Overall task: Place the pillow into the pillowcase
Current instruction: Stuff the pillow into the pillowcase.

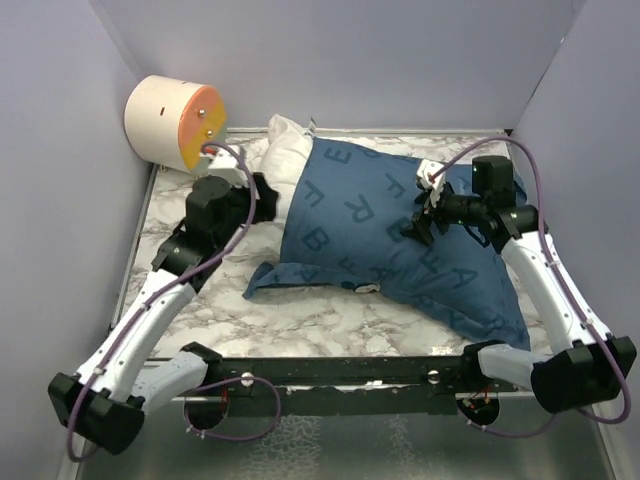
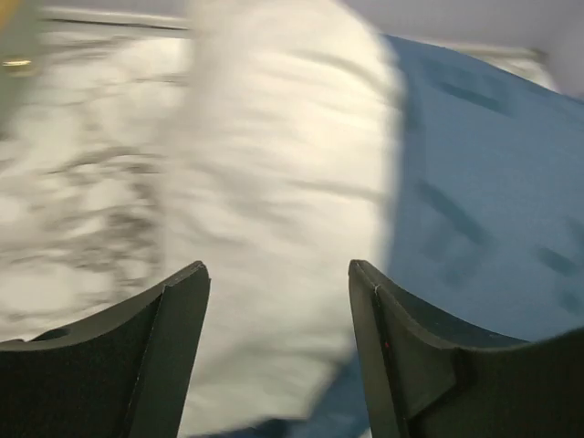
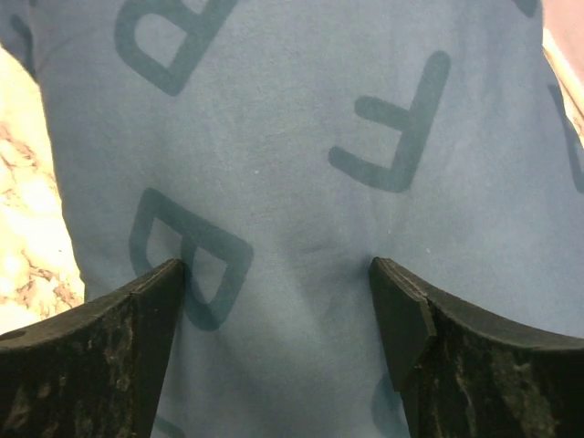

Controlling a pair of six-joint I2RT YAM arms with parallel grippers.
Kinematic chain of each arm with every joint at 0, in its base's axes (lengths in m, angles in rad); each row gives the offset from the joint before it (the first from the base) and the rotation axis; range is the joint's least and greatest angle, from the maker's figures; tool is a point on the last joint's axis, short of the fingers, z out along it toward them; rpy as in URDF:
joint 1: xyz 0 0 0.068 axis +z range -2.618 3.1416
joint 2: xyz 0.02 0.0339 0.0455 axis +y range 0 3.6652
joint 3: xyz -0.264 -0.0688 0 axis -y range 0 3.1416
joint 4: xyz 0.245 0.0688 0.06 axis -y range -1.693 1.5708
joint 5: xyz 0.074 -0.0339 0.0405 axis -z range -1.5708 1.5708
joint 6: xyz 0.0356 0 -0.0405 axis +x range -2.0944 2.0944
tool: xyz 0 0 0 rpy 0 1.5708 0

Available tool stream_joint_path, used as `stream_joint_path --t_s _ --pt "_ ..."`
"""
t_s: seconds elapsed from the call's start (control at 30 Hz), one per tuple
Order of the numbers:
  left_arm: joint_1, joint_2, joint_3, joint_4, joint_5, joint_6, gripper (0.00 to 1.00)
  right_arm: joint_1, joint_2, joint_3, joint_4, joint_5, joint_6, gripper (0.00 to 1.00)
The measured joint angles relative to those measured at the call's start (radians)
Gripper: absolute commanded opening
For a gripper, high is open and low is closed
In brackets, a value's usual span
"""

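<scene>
The blue pillowcase (image 1: 380, 230) with dark letters lies across the marble table, bulging with the white pillow (image 1: 283, 150) inside; only the pillow's far left end sticks out of the opening. My left gripper (image 1: 268, 196) stands open beside that exposed end, and in the left wrist view the pillow (image 2: 274, 182) shows between its spread fingers (image 2: 182, 319) with the pillowcase (image 2: 484, 182) to the right. Over the case's right half my right gripper (image 1: 418, 226) is open, its fingertips (image 3: 401, 301) resting against the pillowcase (image 3: 301, 137) with no fabric pinched.
A cream cylinder with an orange face (image 1: 175, 122) lies in the far left corner, close behind the left arm. Purple walls close in the marble table (image 1: 300, 320) on three sides. A black bar (image 1: 340, 372) runs along the near edge.
</scene>
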State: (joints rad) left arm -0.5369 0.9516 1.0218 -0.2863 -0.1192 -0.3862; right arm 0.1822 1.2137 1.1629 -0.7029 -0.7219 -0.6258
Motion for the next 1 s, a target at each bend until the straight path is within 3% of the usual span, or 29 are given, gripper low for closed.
stream_joint_path --t_s 0.07,0.17,0.23,0.3,0.37,0.43,0.6,0.7,0.77,0.87,0.93,1.0 --pt "0.167 0.047 -0.024 0.026 0.007 0.007 0.51 0.002 -0.048 -0.043 0.023 0.054 0.005 0.76" --pt "0.417 0.120 -0.064 0.106 0.062 -0.024 0.44 0.006 -0.109 -0.086 0.033 0.121 0.012 0.74" --pt "0.505 0.202 -0.075 0.167 0.122 -0.051 0.39 0.006 -0.124 -0.101 0.043 0.164 0.014 0.74" --pt "0.524 0.299 -0.079 0.230 0.224 -0.078 0.38 0.006 -0.118 -0.116 0.066 0.217 0.016 0.74" --pt "0.496 0.383 -0.096 0.295 0.332 -0.098 0.39 0.005 -0.097 -0.122 0.088 0.257 0.014 0.74" --pt "0.389 0.425 -0.132 0.341 0.388 -0.102 0.39 -0.013 -0.054 -0.114 0.115 0.291 0.010 0.74" --pt "0.045 0.394 -0.231 0.490 0.388 -0.128 0.40 -0.100 0.109 0.030 0.112 0.355 -0.019 0.75" --pt "-0.092 0.315 -0.346 0.550 0.364 -0.178 0.44 -0.146 0.172 0.111 0.092 0.356 -0.064 0.76" --pt "-0.140 0.245 -0.434 0.569 0.350 -0.209 0.50 -0.150 0.183 0.135 0.068 0.306 -0.096 0.77" --pt "-0.145 0.121 -0.536 0.555 0.302 -0.237 0.65 -0.140 0.163 0.153 -0.022 0.132 -0.167 0.87" --pt "-0.145 0.021 -0.577 0.543 0.266 -0.247 0.68 -0.116 0.131 0.161 -0.106 -0.002 -0.215 0.97" --pt "-0.145 -0.060 -0.592 0.535 0.240 -0.256 0.68 -0.034 0.090 0.165 -0.168 -0.118 -0.254 1.00"
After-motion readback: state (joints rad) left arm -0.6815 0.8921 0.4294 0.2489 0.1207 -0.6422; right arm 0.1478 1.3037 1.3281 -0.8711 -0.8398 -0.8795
